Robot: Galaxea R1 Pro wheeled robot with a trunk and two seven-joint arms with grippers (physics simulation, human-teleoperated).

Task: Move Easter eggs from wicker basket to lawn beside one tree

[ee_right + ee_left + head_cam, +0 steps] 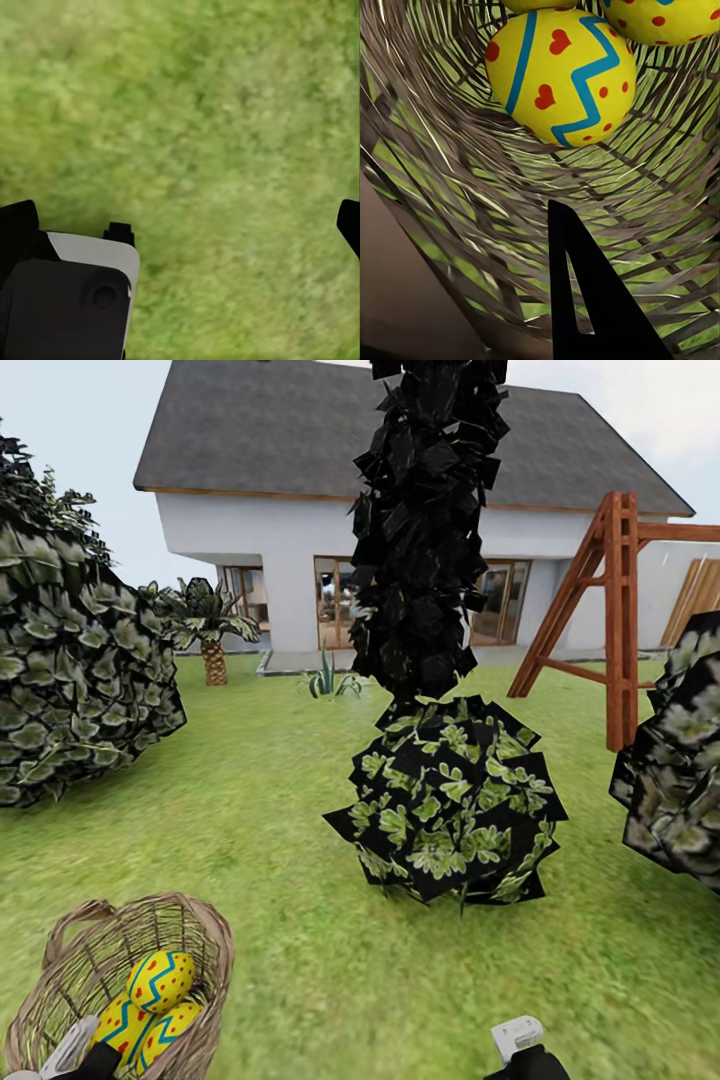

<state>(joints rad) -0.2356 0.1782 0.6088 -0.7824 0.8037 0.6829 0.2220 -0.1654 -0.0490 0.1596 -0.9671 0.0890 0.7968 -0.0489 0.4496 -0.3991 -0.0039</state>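
Head view: the three eggs (150, 1005) lie together in the basket (205, 935) held up off the lawn (300, 830), at my lower left, and my left end effector (75, 1050) grips the basket's side, with one finger inside it. My right end effector (187, 232) hangs spread and empty over grass. A tree (425, 520) rises behind a bush (450, 810) ahead.

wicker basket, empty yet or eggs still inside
Not empty: three Easter eggs lie inside the wicker basket held by my left end effector.
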